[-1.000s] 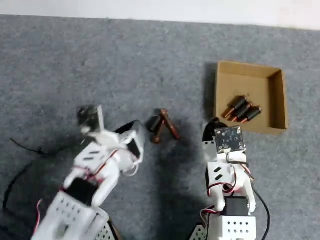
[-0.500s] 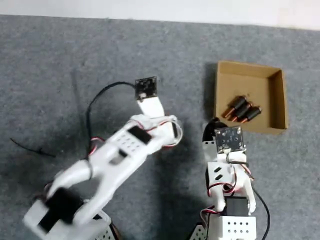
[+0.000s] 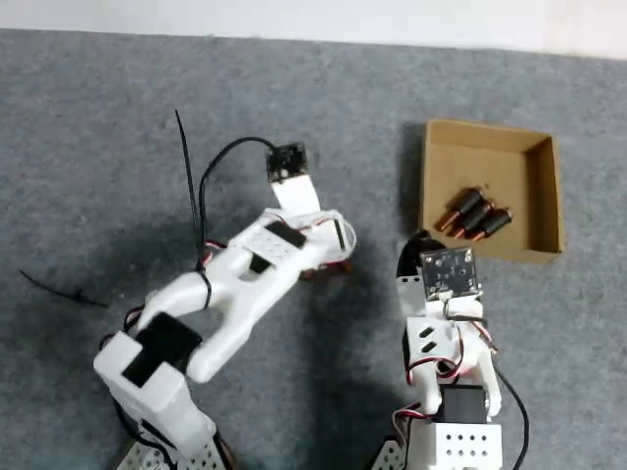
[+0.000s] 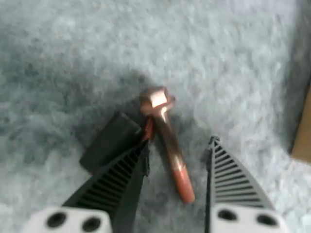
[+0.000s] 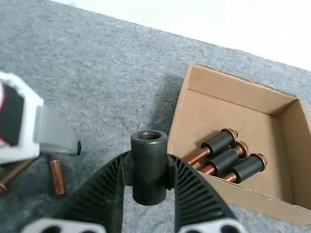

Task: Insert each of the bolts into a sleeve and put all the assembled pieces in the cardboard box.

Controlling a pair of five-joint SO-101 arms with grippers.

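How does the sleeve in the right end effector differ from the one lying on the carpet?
Pose: the held sleeve stands upright; the loose sleeve lies on its side. Grip: the held sleeve is clamped in the right end effector; the loose sleeve is ungripped. Both are black.

You work on a grey, short-pile carpet point(image 3: 98, 117) that covers the table surface and lies flat. Ahead of the right claw point(image 5: 148, 167), past the carpet's far edge, a plain white band point(image 5: 218, 29) runs straight across; you cannot tell whether it is wall or bare surface. Well apart from the left claw point(image 4: 179, 144), on the side away from the right claw, a thin black strand point(image 3: 61, 290) lies loose on the carpet. Light is even and diffuse. A soft shadow darkens the pile just ahead of the left claw; elsewhere the carpet also has soft shadows.
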